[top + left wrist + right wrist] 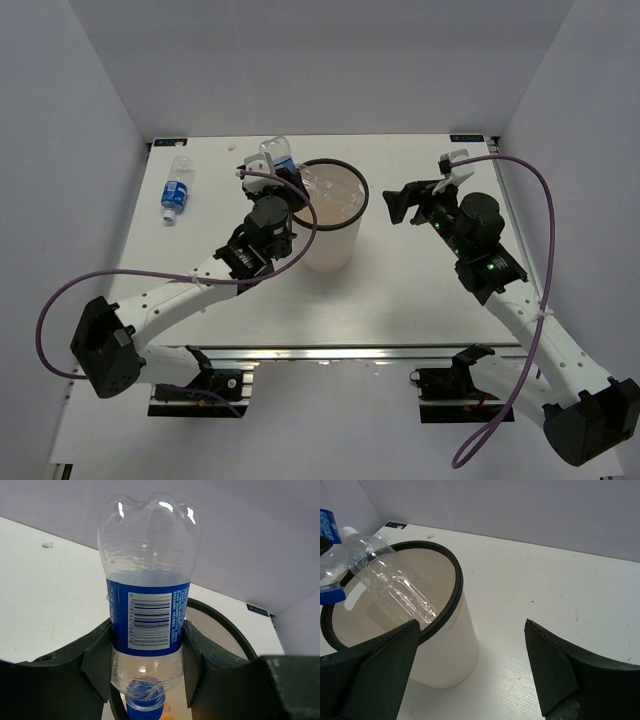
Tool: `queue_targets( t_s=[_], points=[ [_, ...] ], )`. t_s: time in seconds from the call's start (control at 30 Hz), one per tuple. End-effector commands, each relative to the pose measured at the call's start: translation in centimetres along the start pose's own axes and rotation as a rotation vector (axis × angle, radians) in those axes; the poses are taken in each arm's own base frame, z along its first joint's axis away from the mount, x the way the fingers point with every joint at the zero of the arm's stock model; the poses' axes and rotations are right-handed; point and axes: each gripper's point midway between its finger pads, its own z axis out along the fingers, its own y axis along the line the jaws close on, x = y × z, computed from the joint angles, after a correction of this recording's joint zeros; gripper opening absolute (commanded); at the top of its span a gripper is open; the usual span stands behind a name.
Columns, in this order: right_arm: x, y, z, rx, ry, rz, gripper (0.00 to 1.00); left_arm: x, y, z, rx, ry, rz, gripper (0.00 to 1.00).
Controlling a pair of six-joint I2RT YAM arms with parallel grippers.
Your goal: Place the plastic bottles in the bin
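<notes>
Left hand (147, 647) pinching blue-label bottle (149, 580), clear ribbed plastic, cap down, over the thin black rim of the bin (330, 250), which is tapered and translucent. Right hand (428, 186) spread, empty, right of bin. Clear bottle (395, 585) leans inside bin against rim. Second blue-label bottle (176, 195) lies on white surface (400, 270), far left.

Left arm (180, 295) stretched forward, jaws clamped on bottle (149, 607); right arm (525, 320) bent, wrist raised, jaws spread wide.

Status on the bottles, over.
Left gripper shut on blue-label bottle, cap down at rim of bin. Right gripper open, empty. Clear bottle leans on rim; loose bottle on table.
</notes>
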Motion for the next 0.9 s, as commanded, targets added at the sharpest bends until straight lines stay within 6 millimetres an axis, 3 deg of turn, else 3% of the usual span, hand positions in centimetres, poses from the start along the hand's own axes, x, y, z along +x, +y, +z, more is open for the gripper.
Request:
queue_targets(
  t_s=[0.0, 0.43, 0.53, 0.57, 0.7, 0.87],
  points=[
    [-1.0, 0.0, 0.3, -0.010, -0.038, -0.012, 0.89, -0.4, -0.3, 0.7, 0.007, -0.049, -0.064, 0.17],
    [-0.5, -0.4, 0.7, -0.023, -0.020, -0.019, 0.89, 1.1, -2.6, 2.1, 0.066, -0.048, -0.068, 0.32],
    [-0.4, -0.7, 0.7, -0.014, -0.020, -0.019, 0.89, 1.7, -2.5, 2.1, 0.066, -0.036, -0.064, 0.47],
    [-0.4, -0.8, 0.7, -0.011, -0.020, -0.017, 0.89, 1.6, -2.5, 1.9, 0.075, -0.034, -0.065, 0.58],
    [-0.3, -0.9, 0.8, -0.017, -0.015, -0.007, 0.89, 1.3, -2.4, 1.2, 0.100, -0.029, -0.075, 0.83],
    [-0.1, -0.8, 1.0, -0.026, -0.009, 0.001, 0.89, 0.3, -2.9, 0.8, 0.124, -0.012, -0.060, 0.97]
  ],
)
